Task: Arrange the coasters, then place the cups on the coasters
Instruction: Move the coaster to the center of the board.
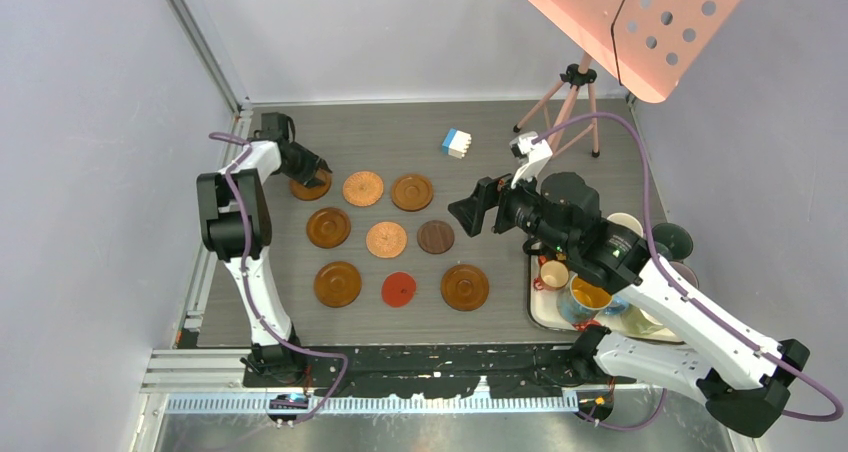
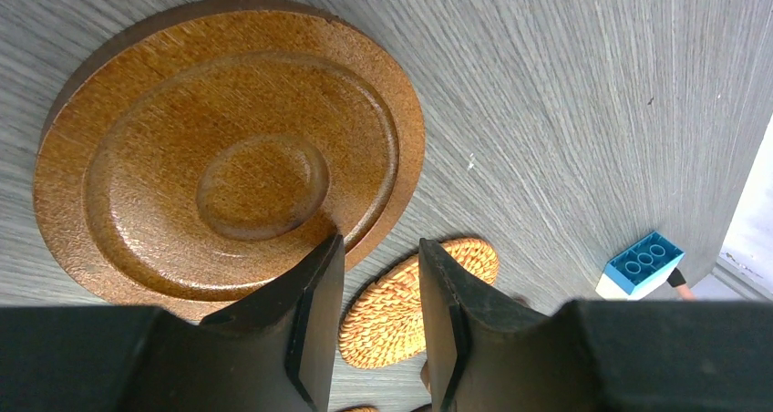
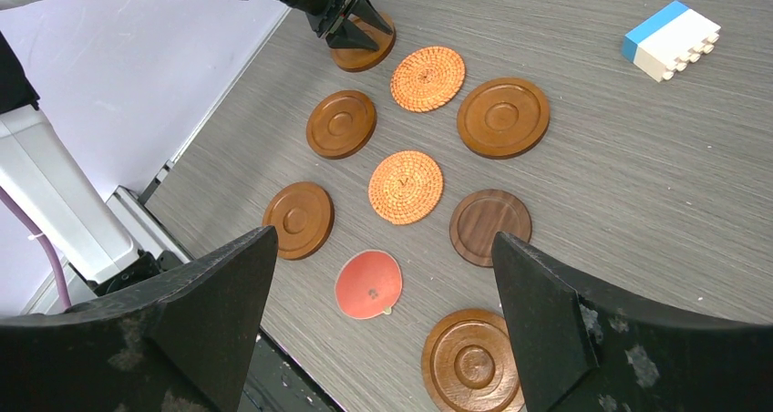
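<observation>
Top external, grey table (image 1: pixel 400 137), pale walls (image 1: pixel 400 32), left claw (image 1: pixel 320 169) parted, right claw (image 1: pixel 462 219) released

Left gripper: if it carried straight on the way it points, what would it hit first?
The left gripper would most likely meet the edge of the rimmed wooden coaster under its fingers, or the table just beside it; depth is unclear.

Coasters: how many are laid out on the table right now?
9 coasters, in three rows. Far row: wooden one partly hidden by the left gripper, woven, wooden. Middle row: wooden, woven, dark brown. Near row: wooden, red, wooden. The right arm could hide more.
</observation>
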Robot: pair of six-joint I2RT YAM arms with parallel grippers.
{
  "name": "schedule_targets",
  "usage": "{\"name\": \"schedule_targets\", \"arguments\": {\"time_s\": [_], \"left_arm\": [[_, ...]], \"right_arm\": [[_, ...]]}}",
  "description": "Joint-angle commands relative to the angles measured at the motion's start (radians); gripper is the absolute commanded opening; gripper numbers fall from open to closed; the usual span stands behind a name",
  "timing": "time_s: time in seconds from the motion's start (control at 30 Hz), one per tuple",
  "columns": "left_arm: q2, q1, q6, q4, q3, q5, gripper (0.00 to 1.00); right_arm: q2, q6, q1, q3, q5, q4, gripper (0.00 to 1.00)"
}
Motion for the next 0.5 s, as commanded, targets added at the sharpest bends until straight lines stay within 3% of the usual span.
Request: {"name": "schedule_targets", "arguments": {"time_s": [0.0, 0.47], "left_arm": [[-0.037, -0.012, 0.011, -0.019, -0.017, -0.001, 0.38], [-0.086, -0.031, 0.028, -0.031, 0.0, 0.005, 0.39]], "right_arm": [[-0.021, 0.015, 0.004, -0.004, -0.004, 0.037, 0.96], [-0.013, 0.015, 0.005, 0.005, -0.01, 0.031, 0.96]]}}
